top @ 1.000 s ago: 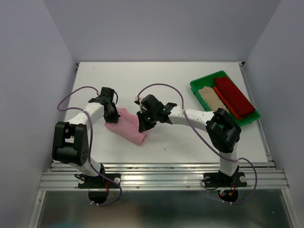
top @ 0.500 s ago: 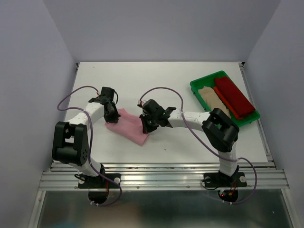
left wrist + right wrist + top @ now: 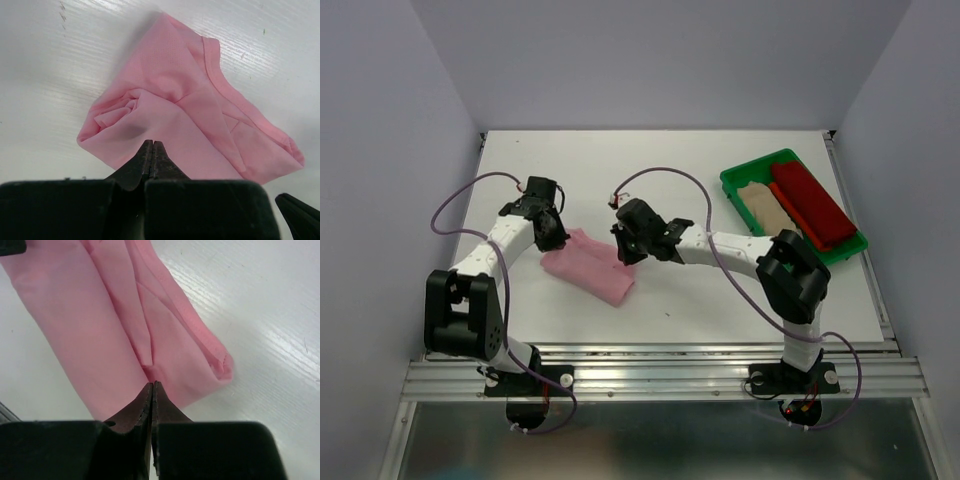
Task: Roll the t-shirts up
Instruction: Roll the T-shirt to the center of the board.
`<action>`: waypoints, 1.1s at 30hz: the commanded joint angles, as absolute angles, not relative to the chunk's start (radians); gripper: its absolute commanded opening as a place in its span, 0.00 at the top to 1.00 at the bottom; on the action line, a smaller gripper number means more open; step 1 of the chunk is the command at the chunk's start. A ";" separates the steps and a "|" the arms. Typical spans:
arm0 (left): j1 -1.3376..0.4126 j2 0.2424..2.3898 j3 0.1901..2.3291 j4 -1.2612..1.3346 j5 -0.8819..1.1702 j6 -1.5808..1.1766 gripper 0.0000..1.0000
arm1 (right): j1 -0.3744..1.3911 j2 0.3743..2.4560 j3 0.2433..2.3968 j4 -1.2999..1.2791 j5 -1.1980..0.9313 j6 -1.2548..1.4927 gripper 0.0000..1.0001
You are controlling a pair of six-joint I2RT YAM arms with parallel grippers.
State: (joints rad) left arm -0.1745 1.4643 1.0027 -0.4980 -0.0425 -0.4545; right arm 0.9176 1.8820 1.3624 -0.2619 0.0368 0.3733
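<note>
Left claw (image 3: pixel 152 146) and right claw (image 3: pixel 152 386) were shown pressed shut at the pink t-shirt (image 3: pixel 195 110), judged soft, light, and best pinched at a thick fold.

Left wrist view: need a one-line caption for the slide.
Left gripper, jaws shut, tips at the near edge of the loosely rolled pink t-shirt on the white table.

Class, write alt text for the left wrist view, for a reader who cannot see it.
A light pink t-shirt, loosely rolled into a bundle with its collar showing, lies on a white table. The left gripper, shut, points at the bundle's near edge from the bottom of the picture.
</note>
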 commanded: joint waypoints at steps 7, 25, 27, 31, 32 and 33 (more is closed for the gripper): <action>-0.146 1.517 0.965 -0.425 -0.057 -0.463 1.00 | 0.905 2.066 1.465 -0.252 0.126 0.390 0.99; -0.117 1.499 0.891 -0.466 -0.040 -0.483 1.00 | 0.887 2.020 1.230 -0.209 0.187 0.500 0.99; -0.117 1.479 0.894 -0.479 -0.046 -0.483 1.00 | 0.887 2.020 1.226 -0.209 0.196 0.505 0.99; -0.117 1.457 0.884 -0.482 -0.049 -0.482 1.00 | 0.887 2.016 1.216 -0.209 0.192 0.526 0.99; -0.117 1.463 0.877 -0.479 -0.048 -0.485 1.00 | 0.887 2.011 1.215 -0.213 0.195 0.537 0.99; -0.117 1.466 0.874 -0.477 -0.043 -0.485 1.00 | 0.887 2.008 1.215 -0.221 0.204 0.544 0.99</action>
